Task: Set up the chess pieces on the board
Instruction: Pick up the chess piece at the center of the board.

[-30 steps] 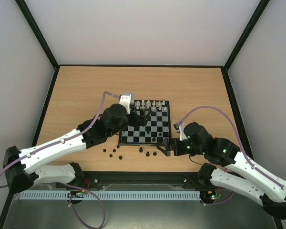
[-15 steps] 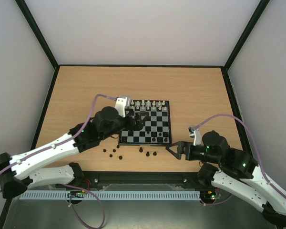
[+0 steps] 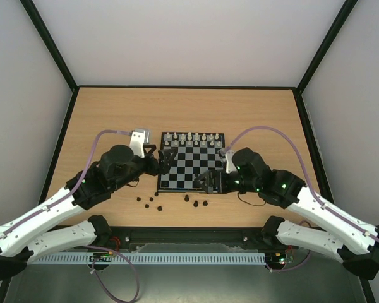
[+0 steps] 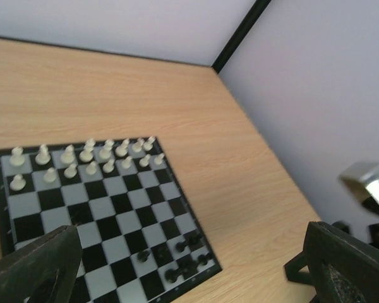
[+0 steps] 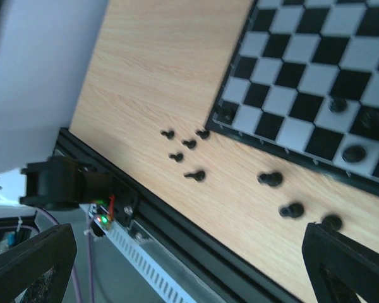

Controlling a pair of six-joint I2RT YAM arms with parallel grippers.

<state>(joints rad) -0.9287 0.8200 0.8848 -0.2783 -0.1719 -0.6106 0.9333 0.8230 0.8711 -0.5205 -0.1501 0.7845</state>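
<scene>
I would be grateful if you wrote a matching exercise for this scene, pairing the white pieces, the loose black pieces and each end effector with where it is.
Things
1. white pieces
2. loose black pieces
3. right end effector
4. left end effector

Places
a. on the bare table, just off the near edge of the board
b. open, at the board's left edge
c. lined up along the board's far edge
d. open, above the board's near edge, towards its right

Pairs: 1-c, 2-a, 3-d, 4-b
</scene>
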